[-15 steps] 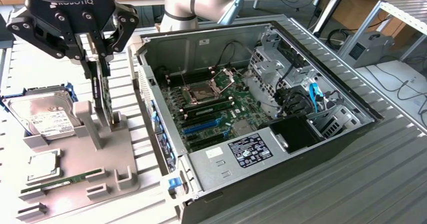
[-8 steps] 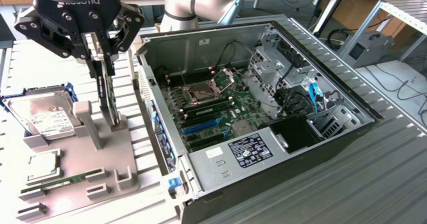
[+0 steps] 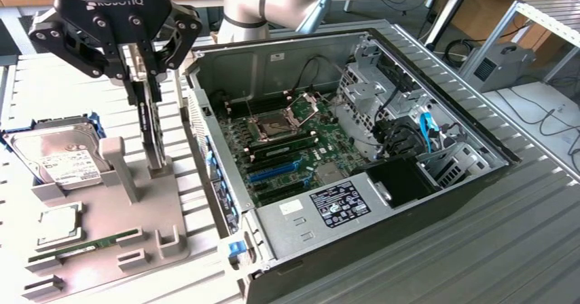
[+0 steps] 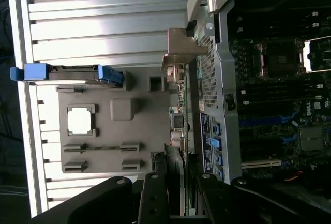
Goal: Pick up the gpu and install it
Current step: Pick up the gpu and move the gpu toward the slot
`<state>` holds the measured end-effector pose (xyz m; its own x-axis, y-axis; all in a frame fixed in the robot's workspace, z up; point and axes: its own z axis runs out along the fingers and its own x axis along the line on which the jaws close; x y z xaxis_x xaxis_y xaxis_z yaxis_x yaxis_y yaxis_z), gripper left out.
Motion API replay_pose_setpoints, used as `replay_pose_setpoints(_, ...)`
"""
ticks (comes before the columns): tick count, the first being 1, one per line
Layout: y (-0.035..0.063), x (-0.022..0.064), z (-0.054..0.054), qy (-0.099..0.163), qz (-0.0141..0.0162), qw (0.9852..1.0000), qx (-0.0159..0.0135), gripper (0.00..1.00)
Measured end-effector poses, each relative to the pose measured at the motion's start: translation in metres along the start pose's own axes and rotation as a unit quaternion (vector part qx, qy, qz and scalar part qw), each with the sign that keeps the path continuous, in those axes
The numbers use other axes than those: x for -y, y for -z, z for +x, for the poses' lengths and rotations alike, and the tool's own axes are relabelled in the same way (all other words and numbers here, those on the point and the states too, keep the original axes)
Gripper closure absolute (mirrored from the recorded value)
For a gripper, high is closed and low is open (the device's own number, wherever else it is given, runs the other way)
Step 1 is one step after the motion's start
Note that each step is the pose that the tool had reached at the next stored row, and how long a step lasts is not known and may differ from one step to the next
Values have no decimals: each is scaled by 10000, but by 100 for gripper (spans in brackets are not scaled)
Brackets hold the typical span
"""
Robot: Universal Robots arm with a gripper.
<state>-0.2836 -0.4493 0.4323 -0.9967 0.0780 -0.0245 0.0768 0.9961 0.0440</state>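
i am the black three-link gripper [image 3: 143,73] in the upper left of the exterior view, hanging from the pale grey robot arm [image 3: 272,5]. my jaws are closed onto the gpu [image 3: 149,127], a thin flat expansion card that stands upright and shows edge-on, dark along its length. my fingers [image 3: 134,63] press it from both sides near its upper edge, with no gap showing.

in the wrist view the gripper [image 4: 179,175] frames the same gpu [image 4: 179,125], whose silver metal bracket sits at the card's far end. the card's lower edge is at a small slotted block of the flat grey plastic holder tray [image 3: 136,209]. i cannot tell whether it is seated there or just clear of it.

on that tray [image 4: 111,146], at the left of the exterior view, sits the silver boxy hard drive with a white label [image 3: 59,155]. below it lies the square silver processor chip [image 3: 59,224], and near the lower left corner the long narrow green memory stick [image 3: 91,243].

just beside the tray, filling the middle of the exterior view, lies the open black and grey computer case [image 3: 435,182]. its green motherboard [image 3: 308,141] faces up, with blue expansion slots [image 3: 272,172] toward the lower edge of the board. everything rests on the ribbed grey metal table [image 3: 507,250].
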Motion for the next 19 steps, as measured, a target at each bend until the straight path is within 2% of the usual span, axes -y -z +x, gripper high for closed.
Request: replay_pose_setpoints(19, -4, -9, -122, 0, 4, 10000, 0, 73)
